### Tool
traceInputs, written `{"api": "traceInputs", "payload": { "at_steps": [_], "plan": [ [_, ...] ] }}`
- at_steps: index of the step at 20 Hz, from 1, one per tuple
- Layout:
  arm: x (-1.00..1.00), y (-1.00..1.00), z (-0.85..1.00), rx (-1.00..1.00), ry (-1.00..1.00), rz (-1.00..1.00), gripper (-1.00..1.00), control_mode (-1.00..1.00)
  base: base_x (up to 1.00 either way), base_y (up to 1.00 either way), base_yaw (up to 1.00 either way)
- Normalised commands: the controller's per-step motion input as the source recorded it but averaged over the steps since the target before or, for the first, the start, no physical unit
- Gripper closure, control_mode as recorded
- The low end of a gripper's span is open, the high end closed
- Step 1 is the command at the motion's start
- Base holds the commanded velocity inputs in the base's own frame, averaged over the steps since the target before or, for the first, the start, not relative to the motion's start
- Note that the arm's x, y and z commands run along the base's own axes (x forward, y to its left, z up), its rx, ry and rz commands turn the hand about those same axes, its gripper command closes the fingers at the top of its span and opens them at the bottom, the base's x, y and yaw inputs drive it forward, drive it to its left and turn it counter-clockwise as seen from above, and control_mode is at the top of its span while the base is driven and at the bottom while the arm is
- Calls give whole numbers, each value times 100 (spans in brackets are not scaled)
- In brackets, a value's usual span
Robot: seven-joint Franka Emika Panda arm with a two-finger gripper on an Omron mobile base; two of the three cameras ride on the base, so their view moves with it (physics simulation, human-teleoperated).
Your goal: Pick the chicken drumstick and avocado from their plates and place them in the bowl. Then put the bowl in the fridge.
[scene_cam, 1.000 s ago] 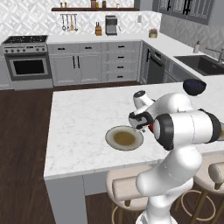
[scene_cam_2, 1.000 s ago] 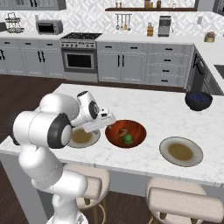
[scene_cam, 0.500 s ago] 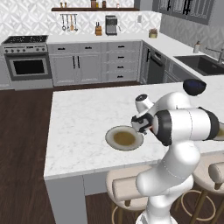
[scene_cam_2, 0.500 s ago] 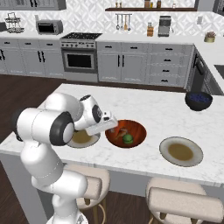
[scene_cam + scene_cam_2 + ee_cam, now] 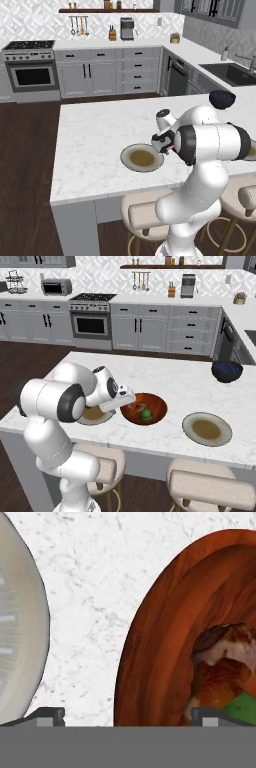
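A rendered home kitchen is shown, marked out by grey panelled cabinets (image 5: 145, 331) along the back wall, a steel range (image 5: 91, 321) with a black oven window, and a patterned tile backsplash (image 5: 35, 25). A microwave (image 5: 55, 287) and a coffee maker (image 5: 188, 285) are set on the far worktop, utensils (image 5: 141, 278) are hung under a wooden shelf (image 5: 170, 266), and a sink (image 5: 235, 72) is sunk into the side run. A white marble island counter (image 5: 190, 386) with padded stools (image 5: 210, 491) tucked beneath it is seen in the middle, over a dark wood floor (image 5: 25, 150).
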Motion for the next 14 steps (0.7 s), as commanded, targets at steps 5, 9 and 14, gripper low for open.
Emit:
{"api": "traceInputs", "payload": {
  "at_steps": [5, 9, 14],
  "plan": [
    [0, -9, -13, 0, 0, 0, 100, -100, 0, 0, 0],
    [0, -16, 0, 0, 0, 0, 100, -100, 0, 0, 0],
    [0, -6, 0, 0, 0, 0, 100, -100, 0, 0, 0]
  ]
}}
